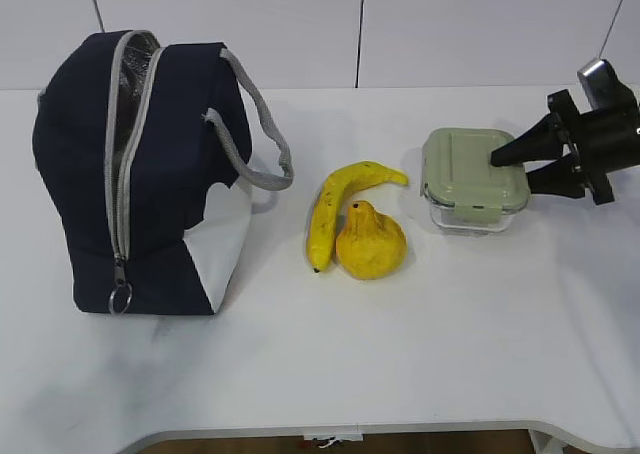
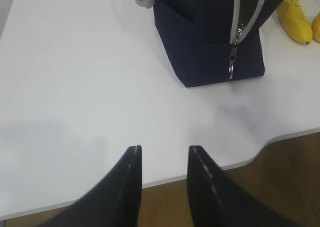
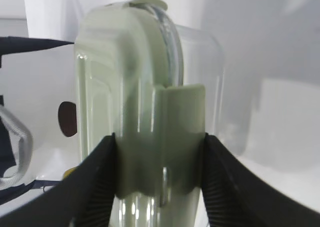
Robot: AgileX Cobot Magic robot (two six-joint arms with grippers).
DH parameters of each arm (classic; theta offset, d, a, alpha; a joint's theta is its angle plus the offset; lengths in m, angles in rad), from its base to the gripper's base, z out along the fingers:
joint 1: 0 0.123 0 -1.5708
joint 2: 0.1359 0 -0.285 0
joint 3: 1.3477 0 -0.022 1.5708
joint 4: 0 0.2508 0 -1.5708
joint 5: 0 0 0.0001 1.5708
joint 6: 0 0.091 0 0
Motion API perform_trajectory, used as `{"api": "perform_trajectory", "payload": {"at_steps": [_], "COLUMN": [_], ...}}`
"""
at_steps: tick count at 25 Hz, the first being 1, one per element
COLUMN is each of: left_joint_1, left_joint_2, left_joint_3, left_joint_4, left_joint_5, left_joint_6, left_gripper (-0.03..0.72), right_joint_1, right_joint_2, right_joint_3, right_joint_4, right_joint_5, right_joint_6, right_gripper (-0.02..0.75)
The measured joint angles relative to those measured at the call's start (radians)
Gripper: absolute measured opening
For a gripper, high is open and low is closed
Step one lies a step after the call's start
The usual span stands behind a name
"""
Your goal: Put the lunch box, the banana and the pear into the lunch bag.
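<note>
One table, white, with one of each thing on it. Take the bag as the landmark: a single navy bag standing upright at the table's left, its zipper run open along the top so a strip of foil lining shows, the ring pull hanging low near the base. One grey handle loops out on its right side; the second handle can't be made out from here, and the bag's inside is mostly hidden.

Right of the bag, well apart from it, sits one box — green lid on, clear body. The right gripper has it by the end farthest from the bag, fingers clamped on the edge there, one on the lid and one lower on the end. The arm is cut off by the frame edge.

Between bag and box lie one banana and one pear, touching each other, the pear on the side away from the bag.

The left gripper hangs over bare table in front of the bag — fingers apart, nothing between them.
</note>
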Motion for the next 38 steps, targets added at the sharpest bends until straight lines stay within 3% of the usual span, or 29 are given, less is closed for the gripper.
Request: {"api": "perform_trajectory", "payload": {"at_steps": [12, 18, 27, 38], "left_joint_1": [0.0, 0.0, 0.0, 0.0], "left_joint_2": [0.233, 0.454, 0.896, 1.408], "left_joint_3": [-0.086, -0.183, -0.434, -0.833], "left_joint_4": [-0.118, -0.263, -0.304, -0.308], "left_joint_5": [-0.096, -0.195, -0.259, -0.075], "left_joint_6": [0.0, 0.0, -0.002, 0.006], "left_gripper": [0.248, 0.359, 0.382, 0.382], "right_joint_1": [0.11, 0.169, 0.272, 0.389], "right_joint_2": [-0.126, -0.174, -0.214, -0.214], "right_joint_3": [0.002, -0.004, -0.006, -0.006], "right_joint_4": [0.085, 0.108, 0.26, 0.348], "right_joint_5": [0.002, 0.008, 0.009, 0.009], "right_joint_6": [0.006, 0.008, 0.008, 0.008], "right_gripper": [0.382, 0.382, 0.382, 0.382]}}
